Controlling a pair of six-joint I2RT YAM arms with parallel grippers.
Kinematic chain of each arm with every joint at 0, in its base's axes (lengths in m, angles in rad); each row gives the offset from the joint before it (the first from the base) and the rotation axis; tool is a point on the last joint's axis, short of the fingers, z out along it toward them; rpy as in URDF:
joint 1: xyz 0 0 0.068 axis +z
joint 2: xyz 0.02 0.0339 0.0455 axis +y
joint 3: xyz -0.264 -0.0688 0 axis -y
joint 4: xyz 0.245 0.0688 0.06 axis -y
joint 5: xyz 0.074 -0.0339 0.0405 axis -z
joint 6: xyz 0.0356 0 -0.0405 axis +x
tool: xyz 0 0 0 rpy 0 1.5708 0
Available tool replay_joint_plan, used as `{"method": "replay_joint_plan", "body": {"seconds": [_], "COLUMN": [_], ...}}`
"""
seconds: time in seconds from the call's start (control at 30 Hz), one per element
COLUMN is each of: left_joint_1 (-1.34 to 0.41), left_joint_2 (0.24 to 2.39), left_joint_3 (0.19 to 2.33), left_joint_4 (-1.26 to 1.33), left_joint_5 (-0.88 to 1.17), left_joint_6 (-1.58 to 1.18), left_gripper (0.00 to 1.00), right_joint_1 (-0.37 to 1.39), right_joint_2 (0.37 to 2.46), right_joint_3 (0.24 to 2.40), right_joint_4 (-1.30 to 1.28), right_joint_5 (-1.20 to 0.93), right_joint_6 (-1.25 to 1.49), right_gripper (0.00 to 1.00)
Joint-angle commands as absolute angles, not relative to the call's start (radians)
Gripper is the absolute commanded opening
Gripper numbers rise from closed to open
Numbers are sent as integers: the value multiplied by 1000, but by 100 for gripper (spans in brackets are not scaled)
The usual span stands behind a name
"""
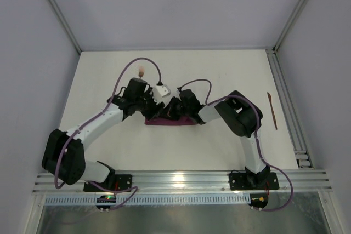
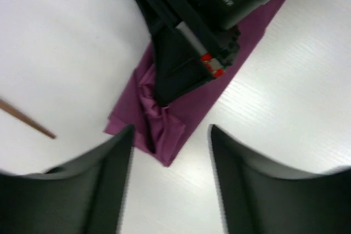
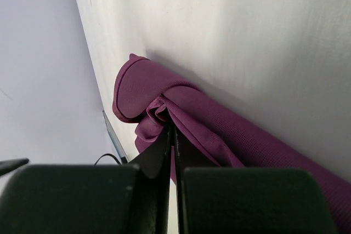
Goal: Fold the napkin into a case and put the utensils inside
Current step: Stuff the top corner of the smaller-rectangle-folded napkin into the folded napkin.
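White table: one napkin, two utensils

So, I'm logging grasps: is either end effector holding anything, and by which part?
The right end effector pinches the napkin by a bunched fold near one end; the left end effector holds nothing.

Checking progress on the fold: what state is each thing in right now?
napkin: folded to a narrow strip, bunched where gripped
left gripper: open, holding nothing
right gripper: shut on a napkin fold
far utensil: lying on table, outside napkin
right-side utensil: lying on table, outside napkin
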State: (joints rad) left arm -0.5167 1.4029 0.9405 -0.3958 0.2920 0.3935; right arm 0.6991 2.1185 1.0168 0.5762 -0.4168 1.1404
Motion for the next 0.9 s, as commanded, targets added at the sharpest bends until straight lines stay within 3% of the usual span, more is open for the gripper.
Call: {"method": "replay_joint_plan", "body": {"seconds": [0.0, 0.03, 0.1, 0.3, 0.43, 0.47, 0.6, 0.87], "left_joint_1": [-447, -437, -426, -426, -426, -426, -426, -426], "left_joint_2": [1373, 1384, 1452, 1601, 1658, 1666, 1663, 1602], "left_joint_3": [982, 985, 997, 1039, 1048, 1049, 1029, 1006], "left_joint_4": [-433, -428, -448, -497, -492, -488, -439, -396], "left_joint_5": [295, 260, 191, 172, 160, 156, 184, 227], "left_joint_6": [332, 318, 314, 308, 299, 293, 259, 275], "left_gripper": [51, 45, 44, 55, 53, 50, 0, 0], "right_joint_1": [704, 703, 703, 704, 704, 703, 703, 704], "right_joint_2": [2123, 2122, 2111, 2094, 2095, 2095, 2094, 2111], "right_joint_3": [1014, 1014, 1012, 1019, 1023, 1023, 1029, 1095], "right_joint_4": [580, 577, 572, 561, 558, 558, 572, 594], "right_joint_5": [-380, -377, -374, -368, -368, -368, -376, -405], "right_joint_6": [1111, 1108, 1104, 1092, 1091, 1091, 1097, 1132], "right_gripper": [3, 3, 3, 3, 3, 3, 3, 3]}}
